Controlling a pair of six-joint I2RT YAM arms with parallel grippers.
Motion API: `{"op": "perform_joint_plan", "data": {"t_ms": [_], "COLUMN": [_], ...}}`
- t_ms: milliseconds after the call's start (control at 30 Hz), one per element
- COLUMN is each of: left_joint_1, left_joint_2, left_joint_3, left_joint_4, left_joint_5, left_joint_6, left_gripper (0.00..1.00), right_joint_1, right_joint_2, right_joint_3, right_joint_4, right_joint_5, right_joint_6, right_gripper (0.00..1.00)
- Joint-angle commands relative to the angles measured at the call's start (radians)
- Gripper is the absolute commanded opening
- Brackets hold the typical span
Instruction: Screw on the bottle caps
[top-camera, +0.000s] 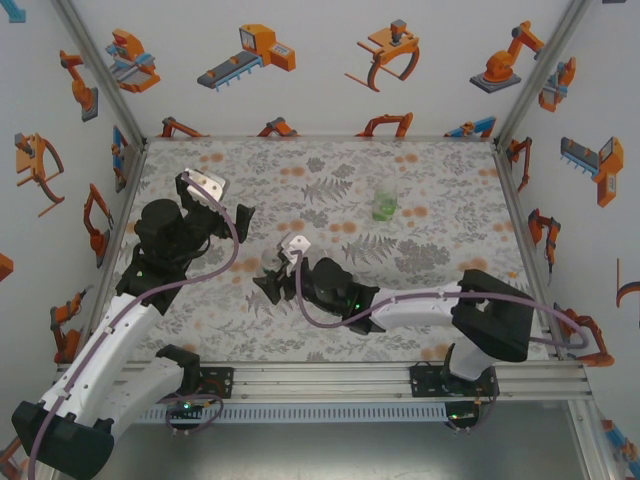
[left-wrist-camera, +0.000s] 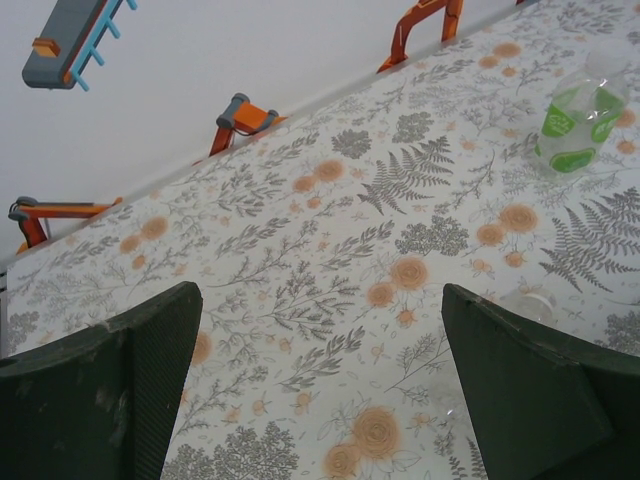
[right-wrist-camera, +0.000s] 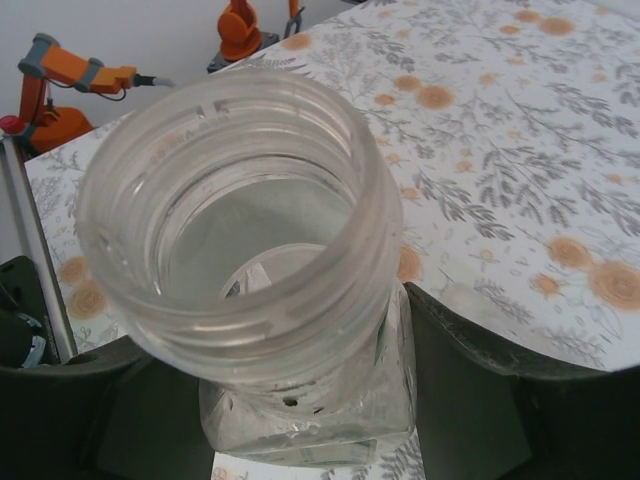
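Right gripper (right-wrist-camera: 290, 385): jaws clamped on a colourless bottle (right-wrist-camera: 235, 215). In the right wrist view the square-shouldered body sits between the two dark fingers (right-wrist-camera: 480, 400), touching both. The threaded neck points toward the camera. The mouth is open and carries no cap. In the top view the right gripper (top-camera: 270, 287) is left of table centre, on the end of the arm, which reaches across from the right base. The bottle itself shows only faintly there.

Left gripper (left-wrist-camera: 320, 300): jaws wide apart, with only the floral table (left-wrist-camera: 300, 230) showing between the fingers (left-wrist-camera: 100, 390). In the top view the left gripper (top-camera: 238, 222) is near the table's left side, just beyond the right gripper and apart from it.

Green-tinted bottle (top-camera: 385, 200): stands upright alone toward the far side of the table (top-camera: 450, 260), right of centre and well apart from both grippers. In the left wrist view the green-tinted bottle (left-wrist-camera: 578, 125) lies far ahead and to the right of the open jaws. Its top looks whitish; whether that is a cap cannot be told.
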Motion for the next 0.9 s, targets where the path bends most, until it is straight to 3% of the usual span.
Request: {"op": "perform_joint_plan", "data": {"t_ms": [0, 267, 367, 500, 767, 867], "left_joint_1": [0.006, 0.008, 0.008, 0.009, 0.010, 0.009], "left_joint_2": [-0.004, -0.004, -0.007, 0.008, 0.078, 0.113], "left_joint_3": [0.009, 0.007, 0.002, 0.003, 0.016, 0.016], "left_joint_4": [0.024, 0.035, 0.049, 0.071, 0.147, 0.213], "left_joint_5": [0.036, 0.083, 0.149, 0.320, 0.775, 0.889], "left_joint_6": [-0.020, -0.029, -0.029, -0.034, -0.078, -0.138], "left_gripper": [0.97, 0.97, 0.97, 0.97, 0.97, 0.97], "right_joint_1": [-0.033, -0.193, -0.248, -0.301, -0.363, -0.363], "right_joint_2": [-0.100, -0.322, -0.393, -0.468, -0.556, -0.558], "right_joint_3": [-0.041, -0.058, -0.036, -0.007, 0.098, 0.129], "right_joint_4": [-0.023, -0.217, -0.304, -0.389, -0.538, -0.532], "right_joint_5": [0.058, -0.067, -0.124, -0.185, -0.379, -0.482], "right_joint_6": [0.028, 0.026, -0.005, -0.062, -0.146, -0.155], "right_gripper": [0.41, 0.34, 0.30, 0.21, 0.16, 0.15]}}
